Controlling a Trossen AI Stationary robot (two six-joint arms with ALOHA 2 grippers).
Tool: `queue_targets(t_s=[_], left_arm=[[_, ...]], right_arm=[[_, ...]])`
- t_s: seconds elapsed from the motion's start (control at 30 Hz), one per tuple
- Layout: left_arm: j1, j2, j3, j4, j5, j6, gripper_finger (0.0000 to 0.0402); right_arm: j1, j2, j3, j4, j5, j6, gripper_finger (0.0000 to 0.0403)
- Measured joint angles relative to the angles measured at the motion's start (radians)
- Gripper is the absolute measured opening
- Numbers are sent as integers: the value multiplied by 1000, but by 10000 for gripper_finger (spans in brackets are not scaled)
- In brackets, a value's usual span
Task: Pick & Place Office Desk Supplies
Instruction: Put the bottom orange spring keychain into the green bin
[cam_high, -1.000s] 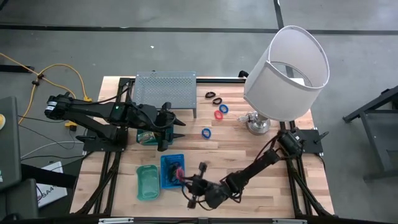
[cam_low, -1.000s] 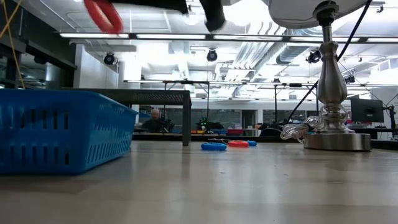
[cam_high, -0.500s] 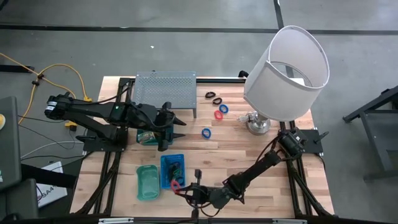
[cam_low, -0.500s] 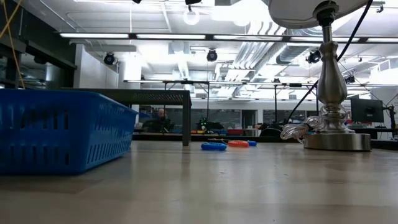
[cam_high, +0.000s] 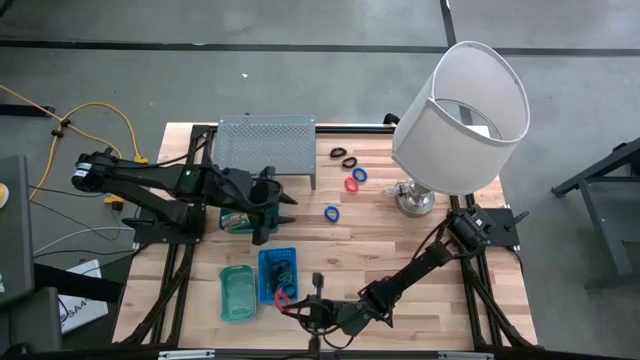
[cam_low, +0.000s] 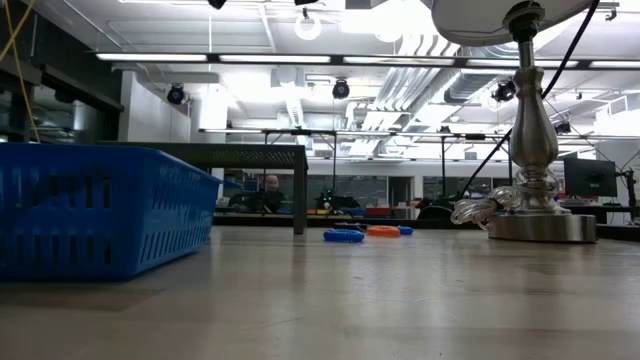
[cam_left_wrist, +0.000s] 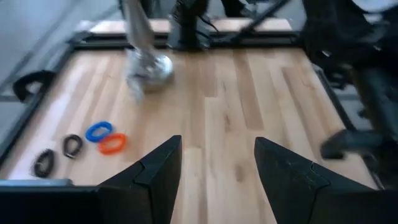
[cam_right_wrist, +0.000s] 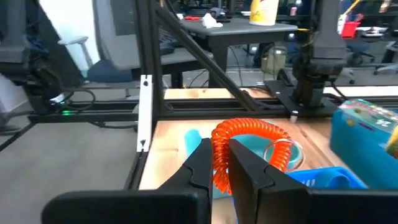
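My right gripper (cam_high: 290, 301) is shut on a red coiled ring (cam_high: 283, 297) over the near end of the blue tray (cam_high: 270, 262); the green tray (cam_high: 237, 292) lies beside it. In the right wrist view the ring (cam_right_wrist: 249, 132) shows between the fingers. My left gripper (cam_high: 283, 205) hangs open near the grey rack (cam_high: 266, 145), touching nothing, with a greenish packet (cam_high: 235, 221) below its wrist. Loose on the wood lie a blue ring (cam_high: 331, 213), a red ring (cam_high: 352, 184), another blue ring (cam_high: 360, 175) and two black loops (cam_high: 342, 157). My right gripper pinches the red coiled ring between its two fingers at one side of the coil (cam_right_wrist: 221, 157). The fingers reach in from the table's right. The rest of the coil (cam_right_wrist: 261, 132) loops out past the fingertips, and the ring is lifted clear of the trays.
The white-shaded lamp (cam_high: 462, 115) stands at the far right on its metal base (cam_high: 414, 199). The low view shows the blue tray's wall (cam_low: 100, 210), the rack (cam_low: 250, 153), the rings (cam_low: 343, 236) and the lamp base (cam_low: 540, 225). Bare wood lies mid-table.
My right gripper, carrying the red ring, has moved from over the middle of the blue tray toward the table's near edge and has left the top of the low view. It has kept still for the last half second.
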Motion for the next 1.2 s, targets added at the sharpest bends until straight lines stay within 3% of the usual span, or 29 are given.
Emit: queue_targets(t_s=[0.33, 0.57, 0.7, 0.9, 1.03, 1.2], left_arm=[[-107, 0, 0, -141, 279, -97, 194], [-226, 4, 0, -151, 303, -193, 194], [-308, 24, 0, -149, 290, -21, 194], [-437, 71, 0, -139, 119, 192, 194], [-489, 110, 0, -128, 14, 217, 194], [-502, 147, 0, -76, -9, 175, 194]], right_arm=[[0, 0, 0, 1, -28, 0, 24], [0, 0, 0, 24, -32, 35, 24], [-3, 0, 0, 29, -41, 105, 24], [-7, 0, 0, 84, -82, 135, 24], [-8, 0, 0, 122, -82, 121, 24], [-14, 0, 0, 156, -78, 90, 24]])
